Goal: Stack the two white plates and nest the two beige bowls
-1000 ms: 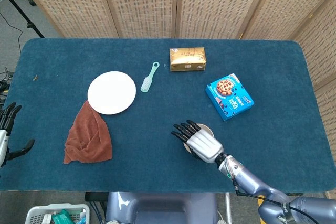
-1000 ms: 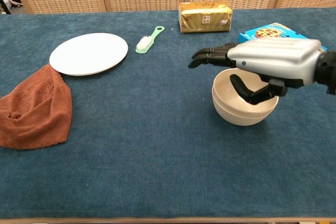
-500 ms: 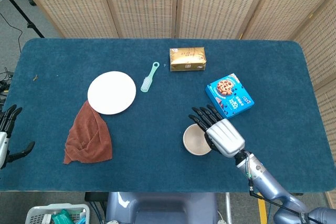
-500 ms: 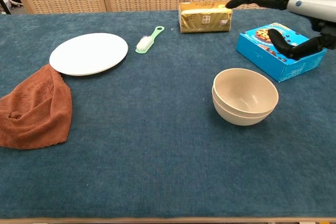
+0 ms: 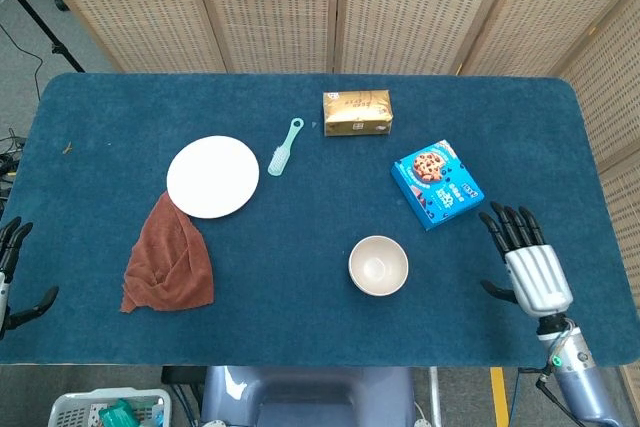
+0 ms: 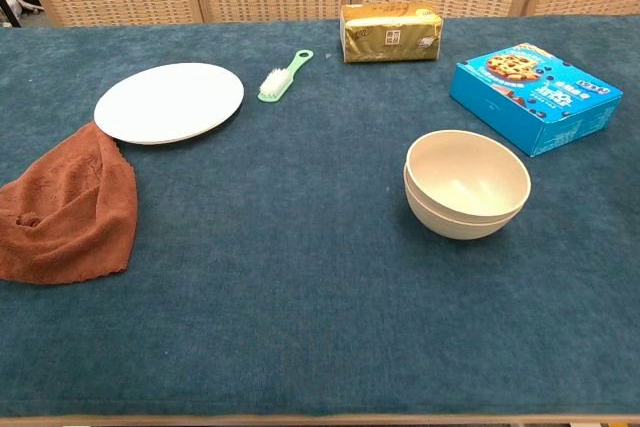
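Two beige bowls sit nested, one inside the other, right of the table's middle. The white plates lie at the left as one disc; I cannot tell whether one or two are there. My right hand hovers open with fingers spread near the table's front right edge, well right of the bowls and holding nothing. At the far left edge of the head view, over the table's left part, my left hand shows with fingers apart, empty. The chest view shows neither hand.
A rust-brown cloth touches the plates' near edge. A green brush, a gold tissue pack and a blue cookie box lie across the back and right.
My right hand lifted off the nested bowls and drew back to the right, past the cookie box, to the table's front right edge. It has left the chest view. The bowls stayed put.
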{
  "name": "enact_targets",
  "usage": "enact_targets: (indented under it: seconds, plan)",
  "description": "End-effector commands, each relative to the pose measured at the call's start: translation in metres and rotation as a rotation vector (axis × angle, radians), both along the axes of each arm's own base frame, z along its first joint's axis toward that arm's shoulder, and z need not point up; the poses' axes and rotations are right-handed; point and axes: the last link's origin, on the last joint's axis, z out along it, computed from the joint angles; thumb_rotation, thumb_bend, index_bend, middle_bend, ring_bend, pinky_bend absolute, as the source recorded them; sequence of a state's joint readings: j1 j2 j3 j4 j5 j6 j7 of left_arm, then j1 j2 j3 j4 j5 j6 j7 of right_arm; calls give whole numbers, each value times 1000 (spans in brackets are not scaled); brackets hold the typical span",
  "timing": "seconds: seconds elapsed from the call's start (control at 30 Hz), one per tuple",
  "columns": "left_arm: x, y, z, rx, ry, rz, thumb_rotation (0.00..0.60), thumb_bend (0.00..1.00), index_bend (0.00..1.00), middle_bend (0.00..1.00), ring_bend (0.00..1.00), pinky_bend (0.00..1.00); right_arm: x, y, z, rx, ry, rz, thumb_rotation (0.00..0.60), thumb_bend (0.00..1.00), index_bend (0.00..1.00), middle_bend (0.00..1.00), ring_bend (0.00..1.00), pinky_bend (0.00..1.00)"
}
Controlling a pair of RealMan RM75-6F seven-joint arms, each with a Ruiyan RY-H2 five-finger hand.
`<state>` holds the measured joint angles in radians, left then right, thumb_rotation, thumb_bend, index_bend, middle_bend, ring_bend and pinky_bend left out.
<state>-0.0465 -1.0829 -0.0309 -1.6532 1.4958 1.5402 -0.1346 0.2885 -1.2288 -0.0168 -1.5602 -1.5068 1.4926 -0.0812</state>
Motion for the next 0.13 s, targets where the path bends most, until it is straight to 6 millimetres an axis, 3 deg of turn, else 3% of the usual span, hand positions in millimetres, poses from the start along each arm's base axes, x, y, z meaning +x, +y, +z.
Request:
enact_targets:
  seconds: [0.03,0.13]
  plan:
    - [0,-2,-1,-2,3,-5,600,266,0,0,0,0,-13,13,3,-8,-20,-32,600,0,0,0,0,0]
    - [3,-4,-2,-6,3,-18,600,266,0,0,0,0,-17,20,5,-20,-40,-44,600,0,0,0,0,0]
